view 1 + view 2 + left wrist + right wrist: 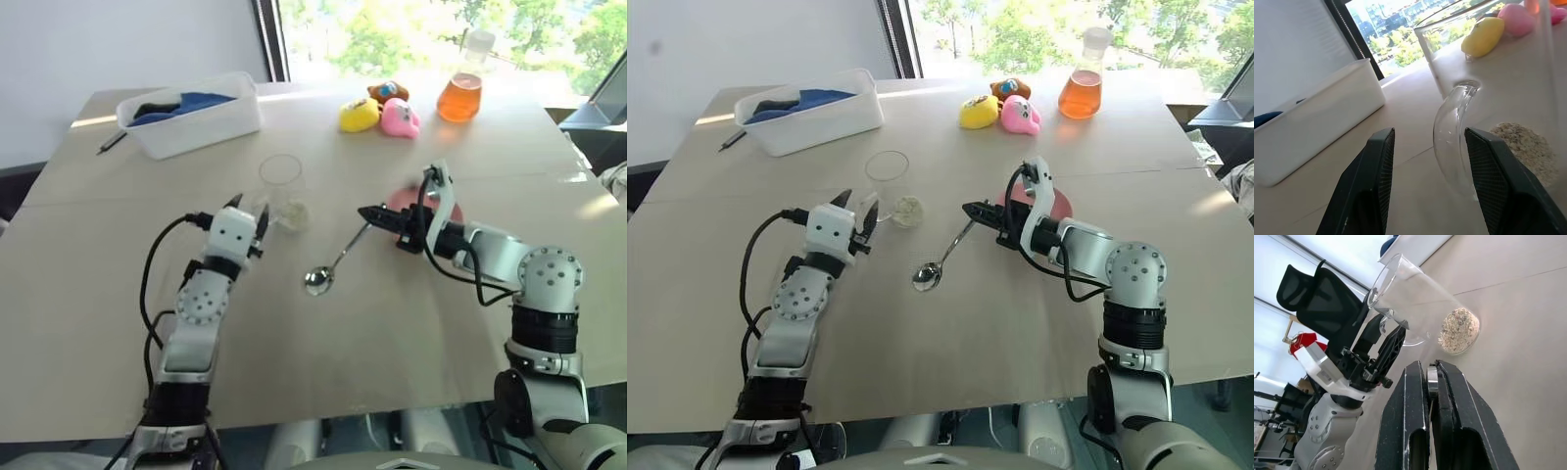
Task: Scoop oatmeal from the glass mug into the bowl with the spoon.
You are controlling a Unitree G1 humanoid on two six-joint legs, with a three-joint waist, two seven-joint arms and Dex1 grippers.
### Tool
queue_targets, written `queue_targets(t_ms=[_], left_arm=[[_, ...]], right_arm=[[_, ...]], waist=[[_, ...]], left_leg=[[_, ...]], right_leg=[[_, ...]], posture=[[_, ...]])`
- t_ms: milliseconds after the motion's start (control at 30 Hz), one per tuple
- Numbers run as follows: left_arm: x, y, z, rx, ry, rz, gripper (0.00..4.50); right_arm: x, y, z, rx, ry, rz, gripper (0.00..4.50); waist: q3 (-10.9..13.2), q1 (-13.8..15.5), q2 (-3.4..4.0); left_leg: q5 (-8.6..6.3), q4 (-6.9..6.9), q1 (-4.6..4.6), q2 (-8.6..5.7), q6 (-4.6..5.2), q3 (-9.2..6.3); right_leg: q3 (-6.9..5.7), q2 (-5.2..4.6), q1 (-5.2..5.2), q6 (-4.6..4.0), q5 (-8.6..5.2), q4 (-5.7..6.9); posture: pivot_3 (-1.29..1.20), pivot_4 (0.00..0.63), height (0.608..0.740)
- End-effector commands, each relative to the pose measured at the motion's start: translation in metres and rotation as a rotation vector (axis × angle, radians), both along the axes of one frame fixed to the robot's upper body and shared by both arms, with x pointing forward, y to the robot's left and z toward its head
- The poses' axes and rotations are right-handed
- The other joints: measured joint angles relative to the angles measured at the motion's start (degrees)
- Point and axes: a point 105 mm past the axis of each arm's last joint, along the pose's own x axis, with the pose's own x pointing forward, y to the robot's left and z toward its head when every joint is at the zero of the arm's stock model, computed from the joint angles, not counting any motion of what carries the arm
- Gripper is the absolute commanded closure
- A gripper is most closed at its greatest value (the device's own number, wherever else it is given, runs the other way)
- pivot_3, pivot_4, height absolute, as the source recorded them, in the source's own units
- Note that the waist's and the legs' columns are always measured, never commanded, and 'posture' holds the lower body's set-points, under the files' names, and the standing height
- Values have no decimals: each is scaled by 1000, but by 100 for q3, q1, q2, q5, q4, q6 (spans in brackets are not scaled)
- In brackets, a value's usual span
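Sitting upright on the pale wooden counter (pixel 392 323): small clear cylindrical glass mug (pixel 282 191), with a small clump of pale beige oatmeal flakes (pixel 908 211) at the bottom. Left gripper (pixel 247 212) just beside it, black fingers (pixel 1374 186) standing about half apart, with the mug's curved glass handle (pixel 1452 129) between them in the left wrist view; can't tell whether either finger actually touches it, so not calling that a grip. Right gripper (pixel 370 214) pinched shut on the slim silver metal spoon (pixel 333 264), clamped on the end of the long thin handle, fingers (pixel 1405 431) pressed together around it. Spoon angled down toward the counter, small oval end low near the surface, between the two arms. Small round pink bowl (pixel 402 201) right behind the right gripper, mostly hidden by it. Further back: white rectangular plastic tub (pixel 191 117) holding something blue, a conical flask of orange liquid (pixel 460 93), and a few small yellow and pink plush toys (pixel 380 113) near the window.
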Motion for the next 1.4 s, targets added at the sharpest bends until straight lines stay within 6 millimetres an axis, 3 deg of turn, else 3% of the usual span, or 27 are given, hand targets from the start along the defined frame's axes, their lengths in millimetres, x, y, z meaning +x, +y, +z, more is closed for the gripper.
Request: queue_targets(t_ms=[33,433,533,600,1033,1200,1400], left_arm=[[9,12,6,-1,-10,64,2141],[32,22,9,-37,-3,124,2141],[35,21,9,-43,-3,124,2832],[37,20,8,-43,-2,124,3691],[37,18,0,-74,24,110,3691],[37,7,7,-125,1,50,3691],[36,-15,26,-108,-13,-80,3691]], right_arm=[[-4,2,12,31,-50,11,4500],[-6,0,9,28,-55,-7,4500],[-6,0,9,29,-56,-10,4500],[-5,0,9,28,-58,-12,4500],[-2,-5,13,18,-77,-31,4500],[7,-8,38,26,-151,-48,4500],[26,-17,114,69,-338,-85,4500]], waist=[[0,-1,0],[0,-9,-1],[-1,-10,-1],[-2,-11,-3],[-7,-59,-7],[-6,-67,-7],[-6,-101,-6]], left_leg=[[0,0,0,-1,0,0],[1,0,0,-2,-2,-1],[1,0,0,-2,-3,-1],[2,0,0,-2,-3,-1],[2,2,2,-2,-3,-1],[2,3,1,-3,-4,0],[3,5,-1,-6,-4,-2]], right_leg=[[0,0,0,0,0,0],[-1,0,0,0,0,-1],[-1,0,0,0,0,0],[-1,0,0,0,0,1],[1,-1,0,0,0,2],[1,-2,0,1,0,2],[0,-2,-2,1,1,3]], posture=[[0,150,740],[0,150,740],[0,150,740],[0,150,740],[0,150,740],[0,150,740],[0,150,740]])
